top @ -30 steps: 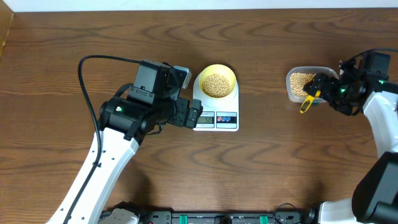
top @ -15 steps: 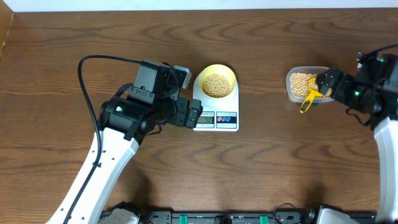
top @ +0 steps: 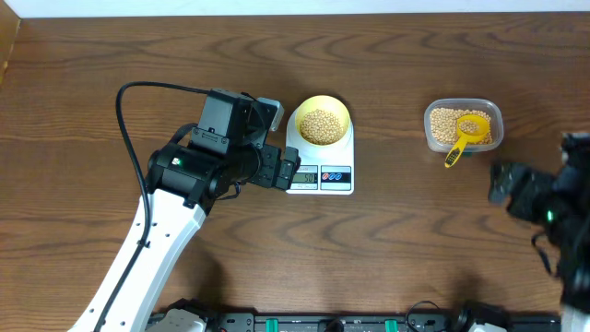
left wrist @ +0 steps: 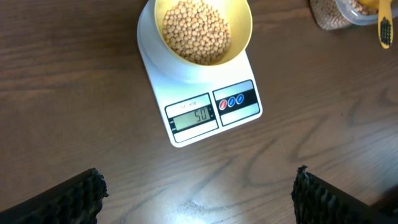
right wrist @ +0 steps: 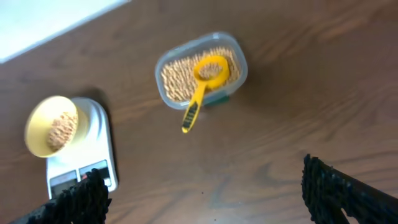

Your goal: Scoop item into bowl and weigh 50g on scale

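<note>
The wooden table [top: 415,249] carries everything. The left gripper [left wrist: 199,199] hangs just left of the scale [left wrist: 214,115], its jaws spread wide and empty. The right gripper [right wrist: 205,199], near the clear tub [top: 496,120] but apart from it, is likewise spread and holds nothing. The scale, stiff and probably light, reads what looks like 50, so the weighing seems done. On its platform sits the pale yellow bowl [left wrist: 244,43], likely light and easily tipped, best taken by the rim. The yellow scoop [top: 464,136] lies in the tub with its handle over the edge, the natural place to pinch. The soybeans [left wrist: 196,28] fill the bowl; hard and round, they should roll and scatter if jolted
</note>
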Action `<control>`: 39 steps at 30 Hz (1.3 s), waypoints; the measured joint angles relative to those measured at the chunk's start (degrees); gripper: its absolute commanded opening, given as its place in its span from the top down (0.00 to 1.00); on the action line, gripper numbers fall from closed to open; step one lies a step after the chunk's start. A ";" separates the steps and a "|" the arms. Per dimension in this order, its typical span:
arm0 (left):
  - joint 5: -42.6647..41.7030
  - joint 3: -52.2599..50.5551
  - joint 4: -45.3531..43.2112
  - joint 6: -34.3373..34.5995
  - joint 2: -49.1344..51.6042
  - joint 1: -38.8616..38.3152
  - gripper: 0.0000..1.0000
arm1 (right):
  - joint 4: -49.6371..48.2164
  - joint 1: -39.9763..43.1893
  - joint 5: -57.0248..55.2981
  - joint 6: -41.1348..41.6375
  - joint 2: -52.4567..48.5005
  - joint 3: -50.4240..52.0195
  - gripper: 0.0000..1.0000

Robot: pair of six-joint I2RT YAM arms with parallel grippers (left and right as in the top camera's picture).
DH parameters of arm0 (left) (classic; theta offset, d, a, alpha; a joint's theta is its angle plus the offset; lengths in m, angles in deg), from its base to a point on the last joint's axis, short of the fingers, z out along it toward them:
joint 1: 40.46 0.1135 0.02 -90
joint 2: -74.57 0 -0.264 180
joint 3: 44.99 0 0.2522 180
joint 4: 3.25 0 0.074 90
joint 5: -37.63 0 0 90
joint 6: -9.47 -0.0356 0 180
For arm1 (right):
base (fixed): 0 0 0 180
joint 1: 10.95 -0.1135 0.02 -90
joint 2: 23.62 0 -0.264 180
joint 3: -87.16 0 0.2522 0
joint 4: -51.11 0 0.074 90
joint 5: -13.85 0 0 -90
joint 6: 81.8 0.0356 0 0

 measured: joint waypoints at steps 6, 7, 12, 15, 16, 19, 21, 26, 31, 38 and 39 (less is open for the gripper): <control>0.02 0.00 0.02 0.02 0.00 0.00 0.02 | 3.19 0.00 -0.61 -0.48 11.50 -0.24 0.01; 0.02 0.00 0.02 0.00 0.00 0.00 0.02 | 4.11 0.00 -0.63 -0.48 12.76 -0.31 0.01; 0.02 0.00 0.02 0.00 0.00 0.00 0.02 | 7.34 0.00 0.00 -0.48 15.76 -0.33 0.01; 0.02 0.00 0.02 0.02 0.00 0.00 0.02 | 9.29 0.00 0.85 -0.46 15.98 -0.33 0.01; 0.02 0.00 0.02 0.00 0.00 0.00 0.02 | 9.77 0.00 1.03 -0.48 15.98 -0.33 0.01; 0.02 0.00 0.02 0.02 0.00 0.00 0.02 | 10.05 0.00 1.81 -0.92 15.98 -0.33 0.01; 0.02 0.00 0.02 0.00 0.00 0.00 0.02 | 10.08 0.00 2.36 -1.81 15.98 -0.33 0.01; 0.02 0.00 0.02 0.00 0.00 0.00 0.02 | 10.03 0.00 4.70 -6.21 15.98 -0.33 0.01; 0.02 0.00 0.02 0.00 0.00 0.00 0.02 | 9.81 -0.50 5.79 -9.25 15.98 -0.26 0.01; 0.02 0.00 0.00 0.02 0.00 0.00 0.02 | 1.46 -5.38 5.55 -12.37 20.41 4.46 0.01; 0.02 0.00 0.00 0.00 0.00 0.00 0.02 | -0.59 -6.40 5.51 -12.94 22.03 5.95 0.01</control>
